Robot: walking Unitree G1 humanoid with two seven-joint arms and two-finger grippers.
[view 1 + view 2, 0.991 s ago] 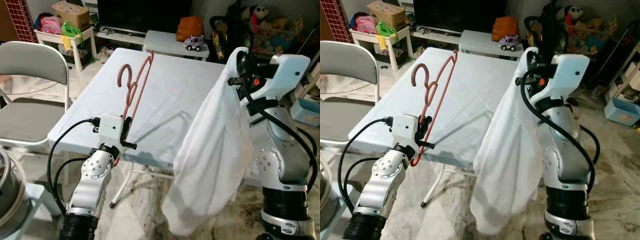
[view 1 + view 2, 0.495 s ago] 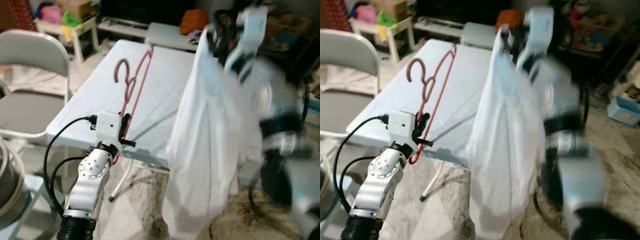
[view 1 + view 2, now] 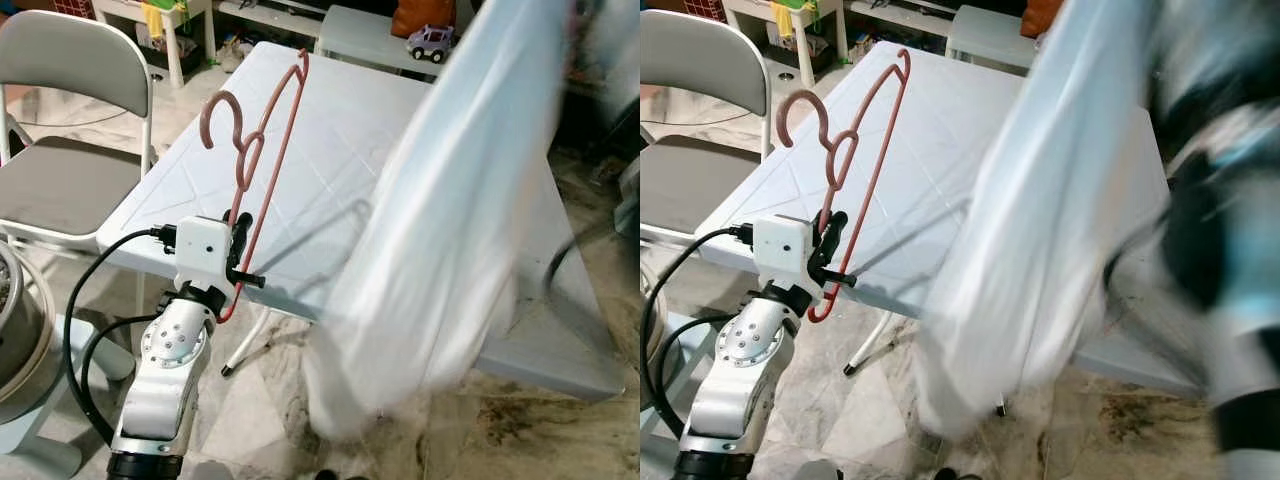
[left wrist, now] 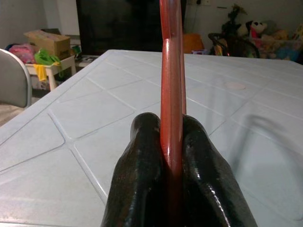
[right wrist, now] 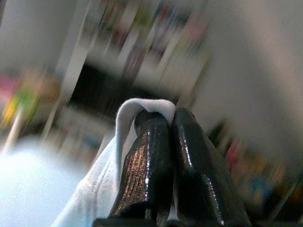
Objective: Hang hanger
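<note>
Two clamped grippers — left gripper (image 4: 171, 142) on pink hanger (image 3: 262, 160), right gripper (image 5: 163, 137) on white cloth (image 3: 450, 220).

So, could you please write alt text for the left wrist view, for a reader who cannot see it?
The left end effector is shut on a red hanger, whose bar rises straight up from between the two black fingers. Beyond lies a pale blue table, with a dark TV and toys at the back of the room.
</note>
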